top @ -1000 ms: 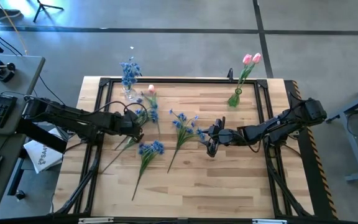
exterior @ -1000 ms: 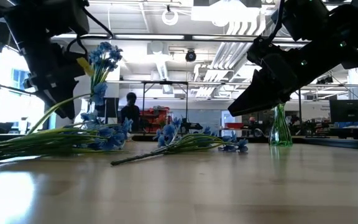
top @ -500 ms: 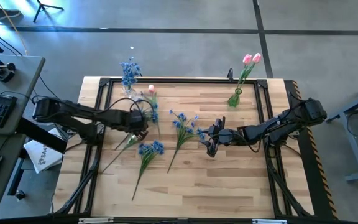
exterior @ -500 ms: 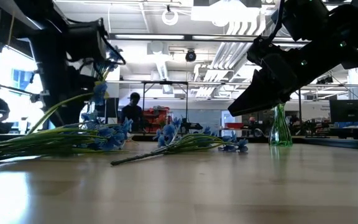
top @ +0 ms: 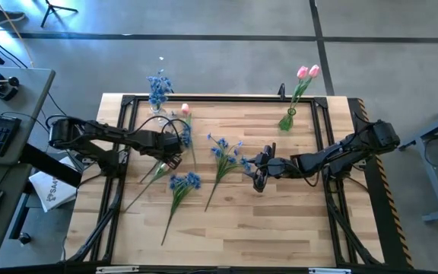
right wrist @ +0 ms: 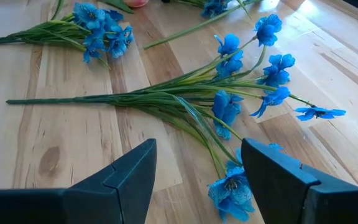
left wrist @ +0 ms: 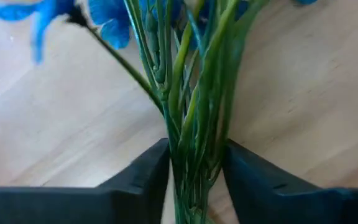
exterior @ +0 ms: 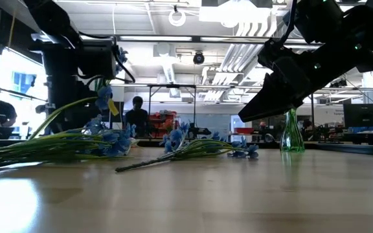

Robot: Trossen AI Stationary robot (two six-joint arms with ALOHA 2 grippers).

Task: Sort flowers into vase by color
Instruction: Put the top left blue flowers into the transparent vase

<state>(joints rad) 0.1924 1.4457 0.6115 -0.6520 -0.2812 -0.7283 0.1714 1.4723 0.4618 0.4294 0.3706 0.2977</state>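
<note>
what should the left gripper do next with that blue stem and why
Probably finish closing and lift. The left gripper has its fingers on either side of the blue flower's stems, which run between them low over the table, and the vase already holding blue flowers stands just beyond.

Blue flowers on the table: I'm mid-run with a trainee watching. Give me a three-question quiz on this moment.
1. True or false: the left gripper has its fingers around a blue flower's stems.
2. What stands in the green vase? A) blue sprays B) pink tulips C) nothing
3. Fill in: the right gripper hangs open over a ____ flower spray lying on the table.

Key: 1 true; 2 B; 3 blue
</note>
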